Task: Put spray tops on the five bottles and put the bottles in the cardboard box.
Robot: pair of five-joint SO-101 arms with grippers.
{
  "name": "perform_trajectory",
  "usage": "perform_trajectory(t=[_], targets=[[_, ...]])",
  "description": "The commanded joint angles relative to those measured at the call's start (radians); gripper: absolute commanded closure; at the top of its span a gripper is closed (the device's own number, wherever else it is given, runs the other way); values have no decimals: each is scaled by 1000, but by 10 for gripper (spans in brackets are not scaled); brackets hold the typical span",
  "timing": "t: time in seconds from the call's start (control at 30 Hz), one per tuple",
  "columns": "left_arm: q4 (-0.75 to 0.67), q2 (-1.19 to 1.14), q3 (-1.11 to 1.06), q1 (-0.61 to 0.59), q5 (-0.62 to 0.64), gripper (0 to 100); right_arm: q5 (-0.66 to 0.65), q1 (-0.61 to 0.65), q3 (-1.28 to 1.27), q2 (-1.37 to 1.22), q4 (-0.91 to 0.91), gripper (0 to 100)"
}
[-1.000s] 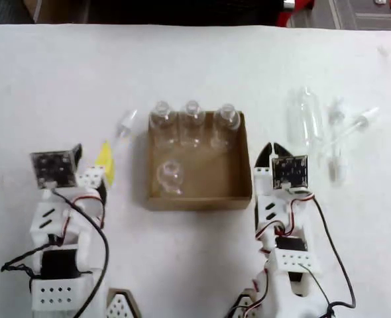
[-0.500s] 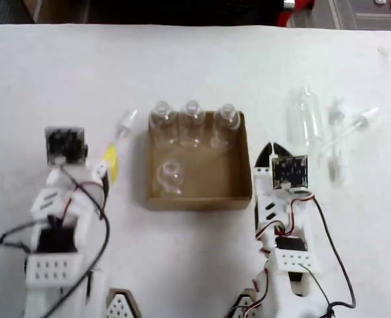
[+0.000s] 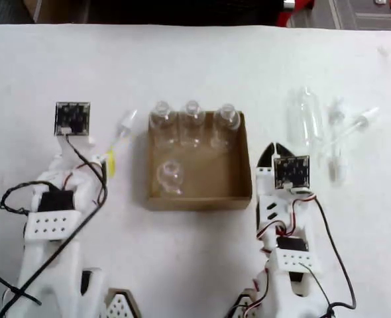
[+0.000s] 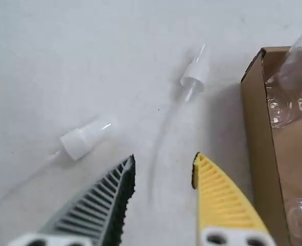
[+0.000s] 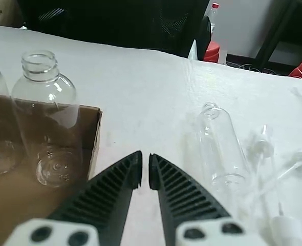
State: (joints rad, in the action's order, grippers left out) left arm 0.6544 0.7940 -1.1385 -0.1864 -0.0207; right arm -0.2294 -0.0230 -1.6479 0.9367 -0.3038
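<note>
Our left pincer (image 4: 164,171) hangs spread over the thin tube of a spray top (image 4: 194,77) that lies just beside the cardboard box (image 4: 253,118). A second top (image 4: 82,141) lies near it. Our right pincer (image 5: 145,166) is pressed together and empty at the box's other side. Four uncapped bottles (image 3: 192,116) sit inside, and the fifth bottle (image 3: 305,122) lies toward the desk's right edge. We risk pinching only the tube, so the top could swing or slip.

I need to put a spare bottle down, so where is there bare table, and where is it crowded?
The table is bare beyond the far side of the cardboard box, and on its near side between the left arm and right arm. It is crowded right of the box, around the lying bottle and spray tops.
</note>
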Motion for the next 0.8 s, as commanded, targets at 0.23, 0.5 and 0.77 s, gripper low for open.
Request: perform_trajectory(t=[0.23,0.5,0.77], targets=[[-38,-8,55,-18,-8,823,-12,-8,3,4,-24,983],[-58,-1,34,-21,-6,823,-12,-12,3,5,-24,983],[-112,-1,20,-142,87,824,-29,-28,44,5,59,983]])
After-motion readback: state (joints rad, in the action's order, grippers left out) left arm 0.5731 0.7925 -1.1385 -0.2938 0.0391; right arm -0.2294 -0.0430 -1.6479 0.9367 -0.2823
